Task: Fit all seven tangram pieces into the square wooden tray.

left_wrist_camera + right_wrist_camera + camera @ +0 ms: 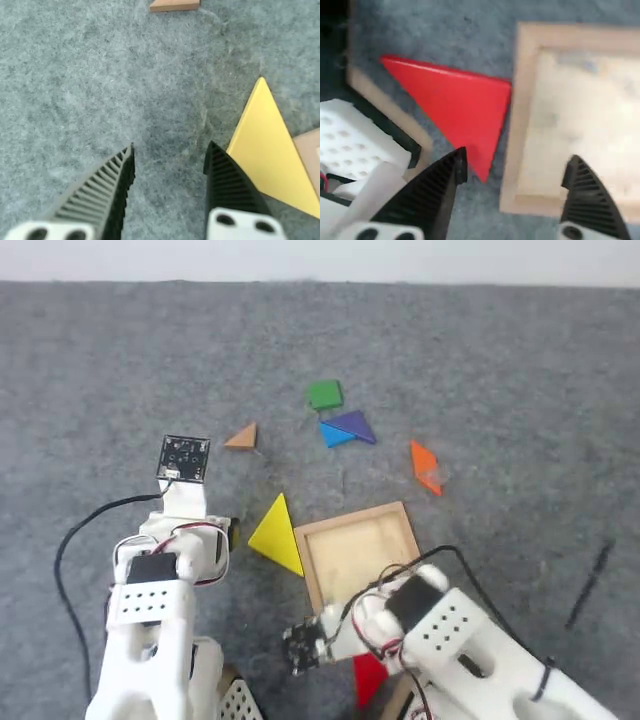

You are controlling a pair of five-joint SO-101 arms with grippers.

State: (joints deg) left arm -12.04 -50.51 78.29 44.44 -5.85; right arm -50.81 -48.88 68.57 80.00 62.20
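Note:
The square wooden tray (313, 540) lies on grey carpet with nothing in it. A yellow triangle (277, 532) touches its left side. A red triangle (368, 678) lies at its near edge, partly under the right arm (440, 625). Farther back lie a green square (325, 395), a blue triangle (335, 435), a purple triangle (356, 423), an orange parallelogram (425, 466) and a tan triangle (242, 437). My left gripper (170, 160) stands open over bare carpet beside the yellow triangle (267, 145). My right gripper (517, 170) is open above the red triangle's (455, 102) tip and the tray's rim (520, 125).
The left arm (150, 585) stands left of the tray, with a black cable looping off to its left. The tan triangle (175, 4) lies ahead of the left gripper. A dark streak (590, 585) marks the carpet at the right. Open carpet stretches across the back.

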